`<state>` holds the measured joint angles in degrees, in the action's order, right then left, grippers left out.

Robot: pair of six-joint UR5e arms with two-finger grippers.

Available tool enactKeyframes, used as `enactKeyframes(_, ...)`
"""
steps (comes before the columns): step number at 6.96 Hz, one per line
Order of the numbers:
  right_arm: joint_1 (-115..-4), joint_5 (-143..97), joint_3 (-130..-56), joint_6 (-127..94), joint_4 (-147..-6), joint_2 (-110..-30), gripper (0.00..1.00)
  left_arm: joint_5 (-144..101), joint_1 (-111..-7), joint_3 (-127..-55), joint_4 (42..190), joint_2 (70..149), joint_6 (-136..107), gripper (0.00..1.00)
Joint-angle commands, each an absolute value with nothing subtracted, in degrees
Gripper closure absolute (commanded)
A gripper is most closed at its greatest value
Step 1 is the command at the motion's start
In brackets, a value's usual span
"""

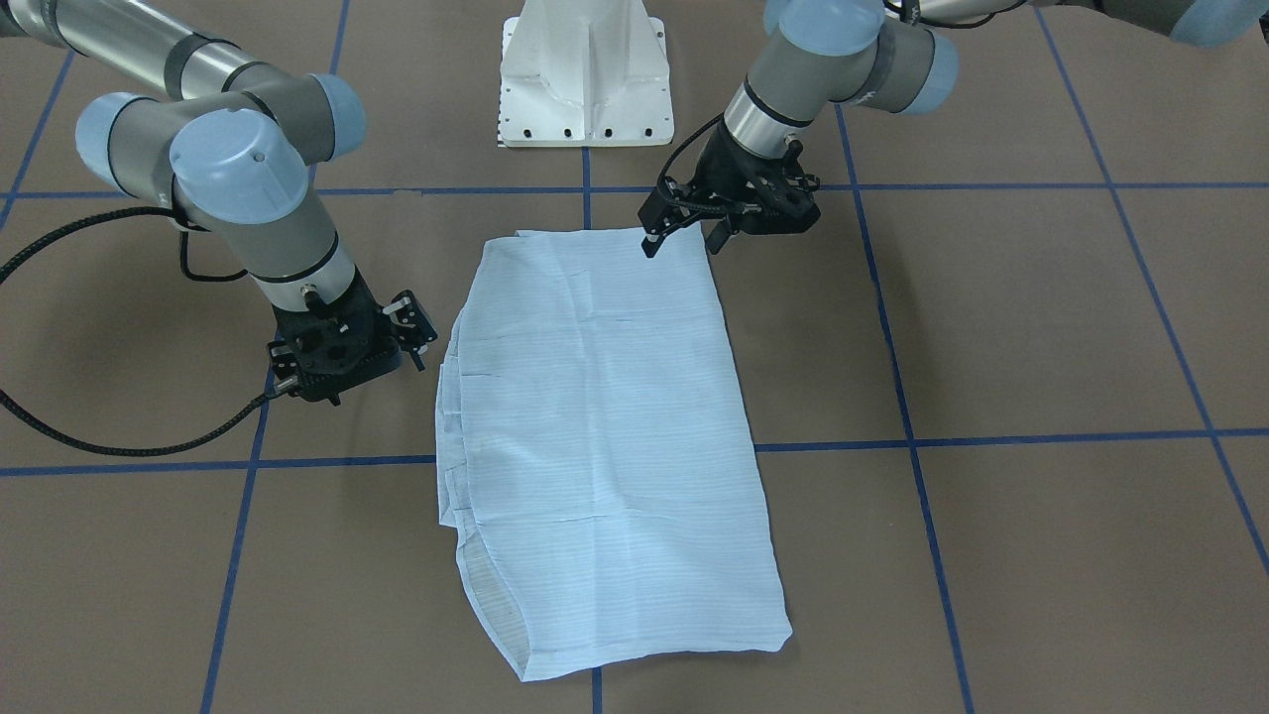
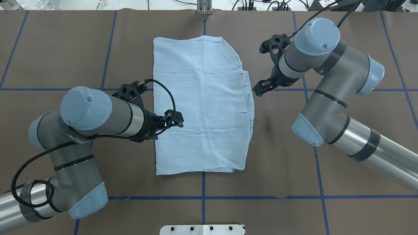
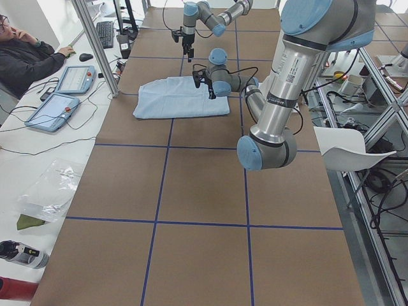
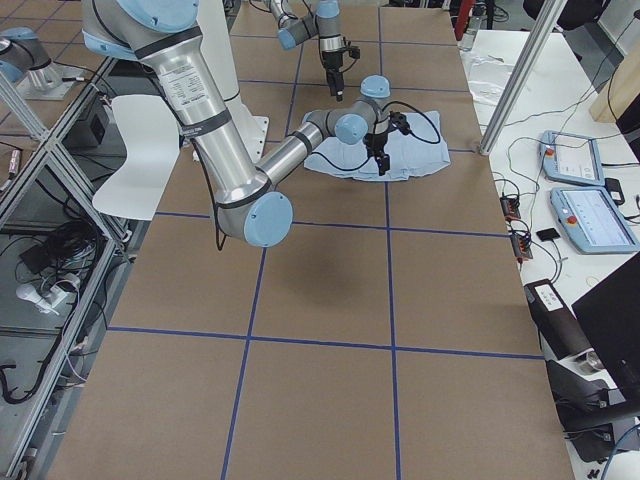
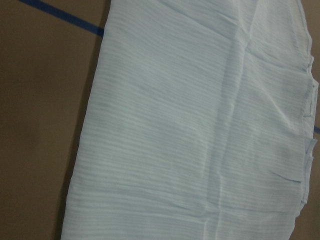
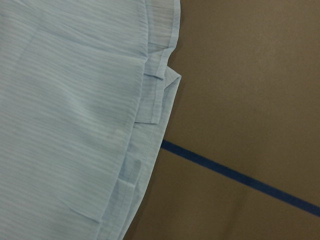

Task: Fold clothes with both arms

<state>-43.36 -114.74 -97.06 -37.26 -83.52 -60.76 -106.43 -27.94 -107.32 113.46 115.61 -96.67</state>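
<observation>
The clothes are one light-blue striped shirt (image 1: 595,426) (image 2: 202,107), folded into a long rectangle and lying flat mid-table. Its layered edges (image 6: 150,100) face the right arm's side. My left gripper (image 1: 682,241) (image 2: 174,119) hovers open above the shirt's left edge, near the robot-side end, holding nothing. My right gripper (image 1: 413,322) (image 2: 261,88) hangs open just beside the layered right edge and is clear of the fabric. The left wrist view shows only creased shirt fabric (image 5: 200,125), brown table and blue tape. No collar or buttons are visible.
The white pedestal base (image 1: 585,79) stands at the robot's side of the table. Blue tape lines (image 2: 202,197) grid the brown surface. A person (image 3: 25,57) sits at a side desk with tablets (image 3: 54,108) beyond the table's far edge.
</observation>
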Motion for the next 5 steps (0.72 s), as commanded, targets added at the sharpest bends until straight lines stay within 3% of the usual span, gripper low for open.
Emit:
enactKeyframes(1, -39.8, -115.4, -98.9, -44.7, -83.2, -61.7, 0.00, -102.2, -23.0, -107.2, 113.3, 115.2, -99.0, 0.00)
enactKeyframes(5, -36.3, -115.1, -103.8, -50.5, -83.3, -64.0, 0.00, -100.2, -18.5, -106.4, 113.4, 109.9, -100.1, 0.08)
